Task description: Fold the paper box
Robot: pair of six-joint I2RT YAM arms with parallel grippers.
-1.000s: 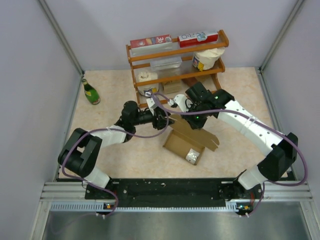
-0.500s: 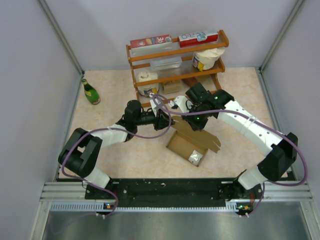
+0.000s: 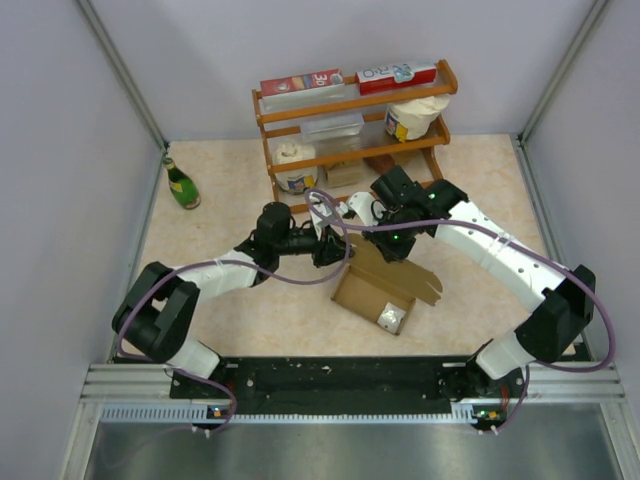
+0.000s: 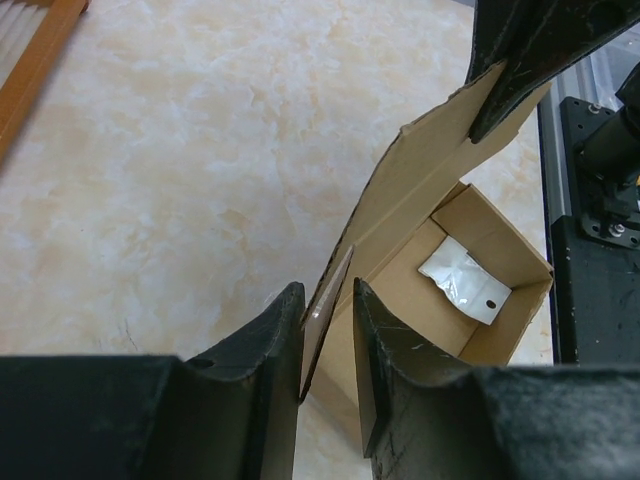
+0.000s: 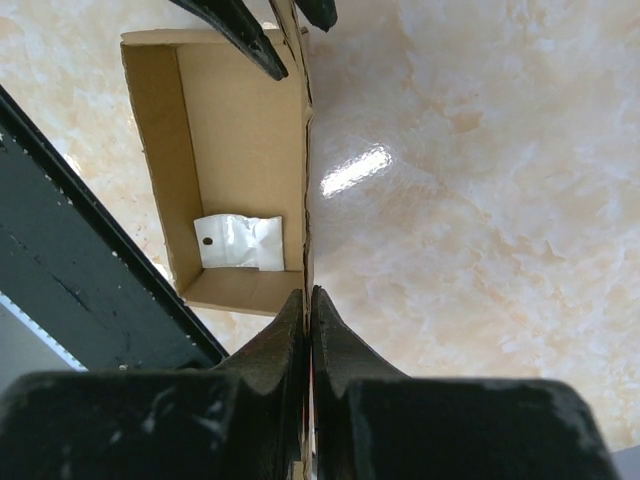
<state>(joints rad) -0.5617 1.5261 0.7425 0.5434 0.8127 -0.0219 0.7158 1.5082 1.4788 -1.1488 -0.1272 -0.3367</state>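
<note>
Currently the paper box (image 3: pixel 365 290) lies open in the middle of the table (image 3: pixel 470 170), between the two arms and in front of a wooden rack (image 3: pixel 350 103). It is plain brown cardboard. Its long lid flap (image 4: pixel 440 170) stands up along the far side, and a small white packet (image 5: pixel 240 242) lies on the bottom inside, near one end.

The right tool (image 5: pixel 309 292) comes from above and its two fingers are pressed together on the upper edge of the lid flap. The thin cardboard is seen between them, so this tool holds the box by the lid.

The left tool (image 4: pixel 325 290) is well above the table, at the left end of the box. Its fingers (image 4: pixel 270 340) are narrow, one on each side of the small side flap (image 4: pixel 325 310), which stands upright there. The flap is close against one finger. Whether the other finger also presses it, I cannot tell, so I cannot say that the flap is really gripped.

On the rack there are red cartons (image 3: pixel 300 82) on the top shelf. A green bottle (image 3: pixel 181 185) stands at the left edge of the table, well apart from the box.
</note>
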